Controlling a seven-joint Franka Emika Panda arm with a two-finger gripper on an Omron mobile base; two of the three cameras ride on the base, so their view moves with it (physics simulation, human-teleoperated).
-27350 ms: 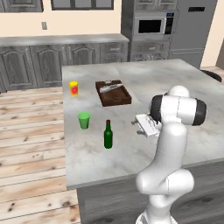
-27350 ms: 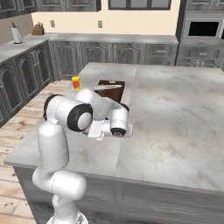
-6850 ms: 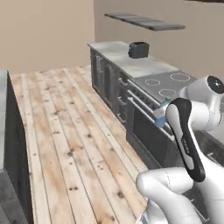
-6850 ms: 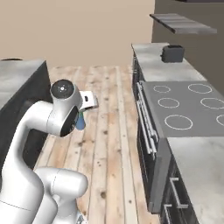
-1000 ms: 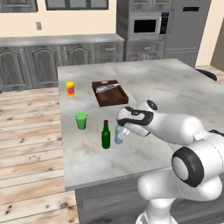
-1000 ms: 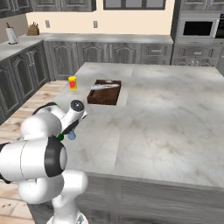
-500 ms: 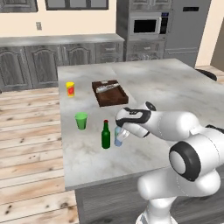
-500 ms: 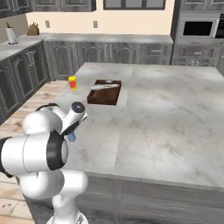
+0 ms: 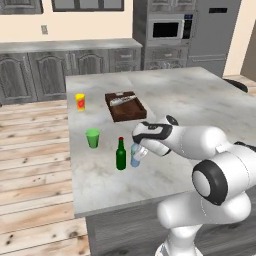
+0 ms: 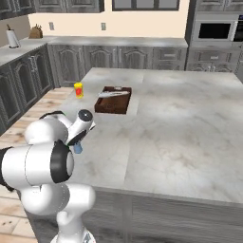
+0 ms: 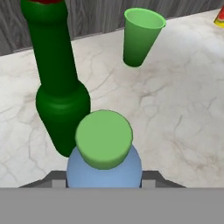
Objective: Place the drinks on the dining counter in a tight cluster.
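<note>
On the dining counter stands the slim dark green bottle with its red cap. Right beside it is the small clear-blue water bottle, and my gripper is shut on it from above and the right. In the hand view the water bottle's green cap and blue body sit between my fingers, with the gripper at the bottom edge, and the green bottle is close in front, nearly touching. A sliver of the water bottle shows past my arm. The amber juice jug is out of view.
A green cup stands just beyond the two bottles. Further back are a yellow cup with a red mark and a brown tray. The counter's left edge drops to the wooden floor.
My hand has eased the water bottle slightly left and down, closer to the green bottle. Nothing else has moved.
</note>
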